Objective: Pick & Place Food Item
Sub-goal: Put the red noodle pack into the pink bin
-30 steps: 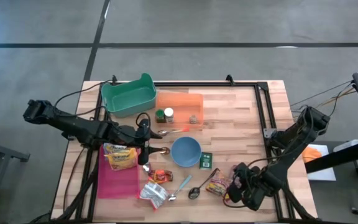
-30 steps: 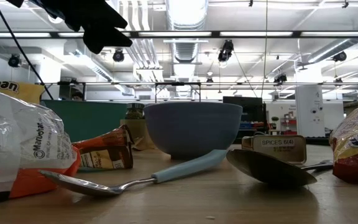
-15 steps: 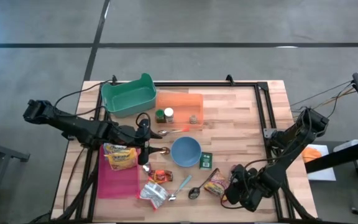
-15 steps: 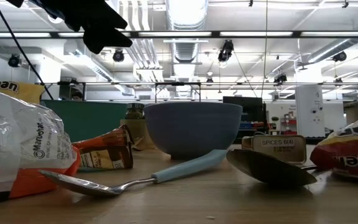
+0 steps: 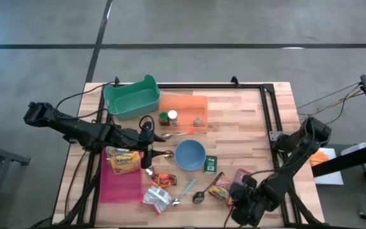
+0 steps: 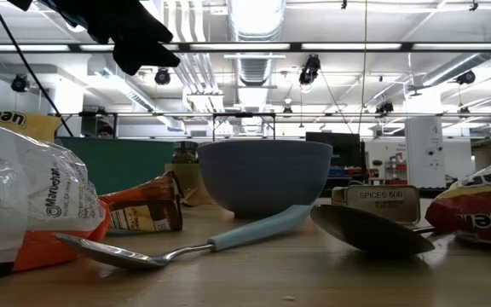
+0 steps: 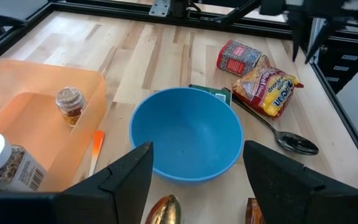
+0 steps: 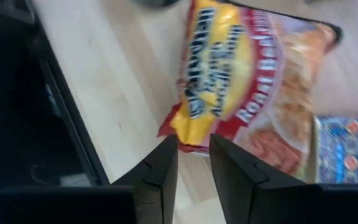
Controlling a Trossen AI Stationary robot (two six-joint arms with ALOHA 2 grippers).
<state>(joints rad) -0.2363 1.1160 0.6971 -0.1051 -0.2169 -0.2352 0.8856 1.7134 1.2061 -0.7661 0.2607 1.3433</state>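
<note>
The task looks barely begun: the right gripper point(image 8: 192, 154) is empty above the snack bag point(image 8: 241, 87), which lies on the table point(image 5: 246, 121) at lower right of the high view. Grasping, lifting and placing remain. The left gripper point(image 7: 194, 180) hangs open to the left of the bowl point(image 7: 185, 134).
</note>
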